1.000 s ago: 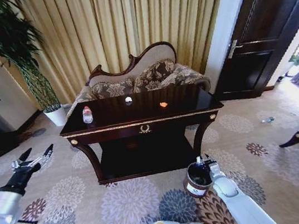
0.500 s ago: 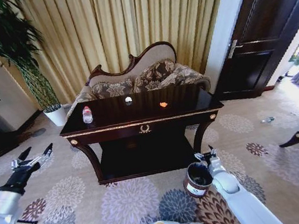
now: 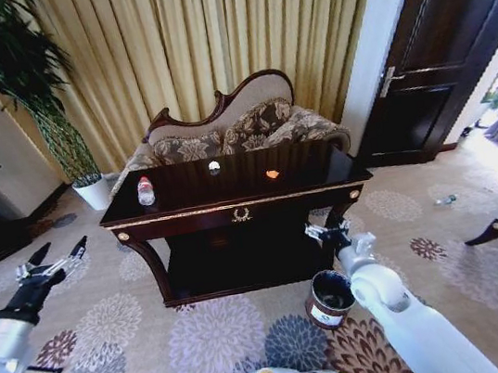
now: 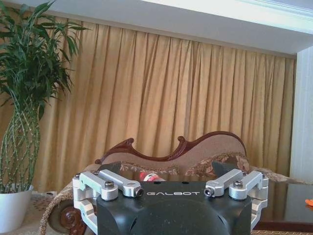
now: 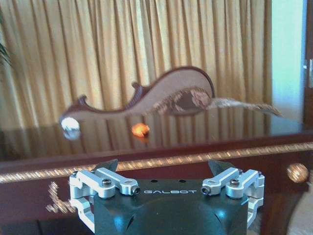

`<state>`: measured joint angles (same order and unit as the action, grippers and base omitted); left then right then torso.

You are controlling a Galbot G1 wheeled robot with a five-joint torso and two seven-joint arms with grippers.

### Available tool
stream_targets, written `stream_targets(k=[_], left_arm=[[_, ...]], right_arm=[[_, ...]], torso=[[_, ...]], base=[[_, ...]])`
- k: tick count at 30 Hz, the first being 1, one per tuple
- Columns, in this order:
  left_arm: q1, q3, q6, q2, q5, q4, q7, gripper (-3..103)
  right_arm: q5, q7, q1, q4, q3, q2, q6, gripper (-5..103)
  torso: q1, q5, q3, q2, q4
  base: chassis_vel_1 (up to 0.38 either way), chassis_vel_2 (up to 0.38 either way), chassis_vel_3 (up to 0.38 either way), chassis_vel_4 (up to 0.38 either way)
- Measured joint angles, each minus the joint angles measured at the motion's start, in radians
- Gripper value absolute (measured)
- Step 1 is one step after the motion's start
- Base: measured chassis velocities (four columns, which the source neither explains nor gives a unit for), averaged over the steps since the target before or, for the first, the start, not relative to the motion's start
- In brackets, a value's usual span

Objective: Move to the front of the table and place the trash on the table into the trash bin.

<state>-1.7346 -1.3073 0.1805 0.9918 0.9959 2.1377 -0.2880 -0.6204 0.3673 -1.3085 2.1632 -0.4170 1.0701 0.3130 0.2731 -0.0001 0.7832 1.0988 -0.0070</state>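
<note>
The dark table (image 3: 233, 207) with gold trim stands straight ahead. On its top are the trash items: a clear bottle (image 3: 145, 192) with a red cap at the left, a white scrap (image 3: 214, 166) at the back and an orange scrap (image 3: 273, 174) right of the middle. The small dark trash bin (image 3: 329, 298) stands upright on the carpet by the table's right front leg. My right gripper (image 3: 324, 233) hangs open above the bin, just above the height of the table top, holding nothing. The right wrist view shows the orange scrap (image 5: 141, 129) and the white scrap (image 5: 70, 124) beyond the open right gripper (image 5: 165, 165). My left gripper (image 3: 51, 263) is open, low at the left.
A carved sofa (image 3: 232, 133) stands right behind the table before gold curtains. A potted plant in a white pot (image 3: 92, 193) is at the back left and a dark door (image 3: 442, 64) at the right. Patterned carpet lies open in front of the table.
My right gripper has risen off the trash bin's rim and moved up towards the table's front. The bin stays standing on the carpet. The left arm has not moved.
</note>
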Motion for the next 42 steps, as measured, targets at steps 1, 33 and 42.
stream_targets(k=[1, 33, 42], left_arm=[[-0.002, -0.003, 0.0, 0.0, 0.002, 0.001, 0.0, 100], [0.002, -0.007, 0.007, -0.016, 0.015, -0.012, 0.002, 100], [0.008, 0.01, 0.006, -0.016, 0.005, -0.021, -0.001, 100]], right_arm=[[-0.002, 0.001, 0.001, 0.009, -0.001, -0.002, 0.0, 100], [0.114, -0.122, -0.019, 0.06, -0.015, -0.009, -0.084, 100], [0.117, -0.122, -0.02, 0.057, -0.006, -0.004, -0.08, 100]], torso=[[0.0, 0.0, 0.0, 0.0, 0.0], [0.0, 0.0001, 0.0, 0.0, -0.0001], [0.0, 0.0, 0.0, 0.0, -0.0001]], base=[[0.0, 0.0, 0.0, 0.0], [-0.017, 0.016, 0.015, -0.018], [-0.125, 0.128, 0.122, -0.121]])
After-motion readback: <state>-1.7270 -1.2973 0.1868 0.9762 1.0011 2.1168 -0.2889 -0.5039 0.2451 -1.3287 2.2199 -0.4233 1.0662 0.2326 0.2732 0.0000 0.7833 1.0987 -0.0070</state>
